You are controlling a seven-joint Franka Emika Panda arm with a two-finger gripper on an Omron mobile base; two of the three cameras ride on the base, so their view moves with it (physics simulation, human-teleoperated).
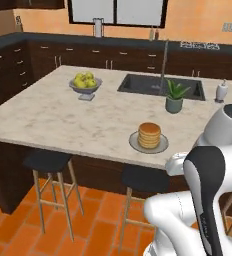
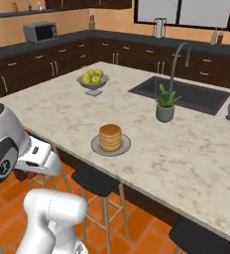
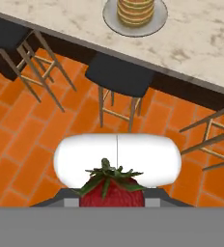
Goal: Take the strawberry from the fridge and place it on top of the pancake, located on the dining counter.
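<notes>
Strawberry (image 3: 111,190) sits right at the hand camera, fingers nearly closed on it, green cap facing out. Carry step: fruit is held low over the brick floor, short of the worktop (image 1: 53,120) edge. Pancake (image 3: 135,10) on its grey plate (image 3: 111,19) lies ahead and above the fingers, beyond the stools. Next move, as I judge it: lift above the worktop, reach forward, centre over the stack, then release. Bowl (image 1: 85,87) further off holds yellow-green apples; plant pot (image 1: 174,104) beside the sink (image 1: 138,84).
</notes>
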